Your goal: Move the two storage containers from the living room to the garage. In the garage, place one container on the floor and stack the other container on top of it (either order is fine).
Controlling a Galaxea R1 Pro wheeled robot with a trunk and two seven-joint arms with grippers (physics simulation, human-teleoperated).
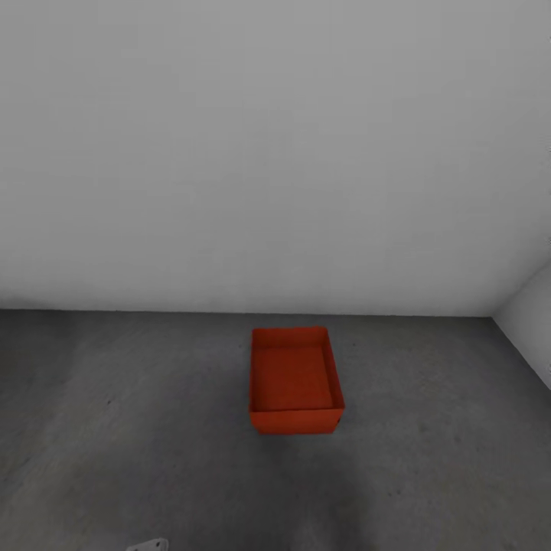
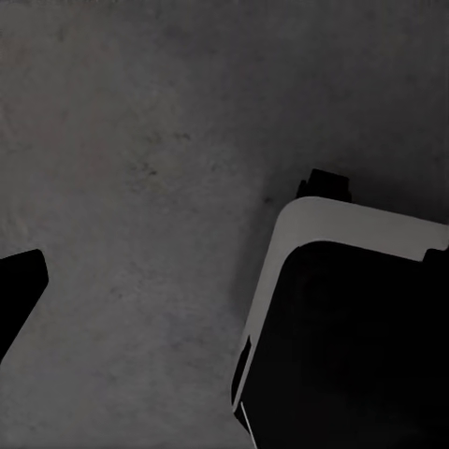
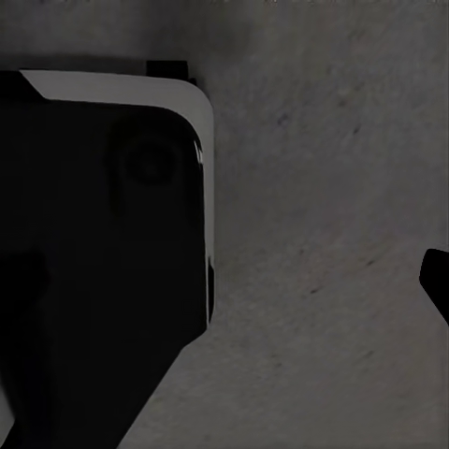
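Where wall meets floor, container sits

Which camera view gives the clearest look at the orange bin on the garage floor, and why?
The head view. It shows the whole orange bin sitting upright and empty on the grey floor near the wall. The two wrist views look down at bare concrete and the robot's own dark base, so they add nothing about the bin.

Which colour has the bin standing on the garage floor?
Orange-red, plain, with no pattern. The bin shows best in the head view.
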